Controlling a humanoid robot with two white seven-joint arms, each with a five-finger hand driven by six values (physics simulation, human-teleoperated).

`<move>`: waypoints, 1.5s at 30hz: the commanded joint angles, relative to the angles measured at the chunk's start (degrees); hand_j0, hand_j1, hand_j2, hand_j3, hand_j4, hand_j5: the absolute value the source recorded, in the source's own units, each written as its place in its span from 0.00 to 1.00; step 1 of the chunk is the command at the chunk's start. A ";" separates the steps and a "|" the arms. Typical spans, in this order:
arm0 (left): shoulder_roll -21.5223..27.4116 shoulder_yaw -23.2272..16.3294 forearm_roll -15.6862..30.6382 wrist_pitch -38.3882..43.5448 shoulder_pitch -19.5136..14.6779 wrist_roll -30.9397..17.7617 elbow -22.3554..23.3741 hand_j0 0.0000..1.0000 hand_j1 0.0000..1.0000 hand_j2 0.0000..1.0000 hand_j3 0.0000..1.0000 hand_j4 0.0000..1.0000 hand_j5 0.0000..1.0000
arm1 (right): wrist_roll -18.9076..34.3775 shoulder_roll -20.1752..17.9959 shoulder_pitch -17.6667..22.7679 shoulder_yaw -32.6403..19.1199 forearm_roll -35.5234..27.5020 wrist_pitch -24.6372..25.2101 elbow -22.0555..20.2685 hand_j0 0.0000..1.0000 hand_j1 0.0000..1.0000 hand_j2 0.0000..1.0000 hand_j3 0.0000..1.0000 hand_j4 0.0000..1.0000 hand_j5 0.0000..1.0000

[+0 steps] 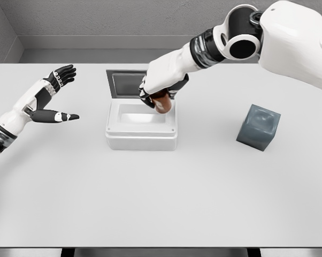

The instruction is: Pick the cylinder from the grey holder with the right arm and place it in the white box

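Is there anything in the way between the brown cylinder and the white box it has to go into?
Nothing visible. The right hand holds the cylinder over the open box; its lid stands behind.

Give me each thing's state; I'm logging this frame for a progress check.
cylinder: brown, held in the right hand above the white box.
right hand: shut on the cylinder.
left hand: open, holds nothing, at the table's left.
white box: lid up, nothing seen inside.
grey holder: on the table at right, cylinder gone.
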 commanded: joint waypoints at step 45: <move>-11.77 -5.08 -2.05 5.24 -11.34 0.00 11.57 1.00 1.00 1.00 1.00 1.00 1.00 | -3.58 -30.87 3.78 -2.79 -17.21 -0.58 -14.32 1.00 1.00 1.00 1.00 1.00 1.00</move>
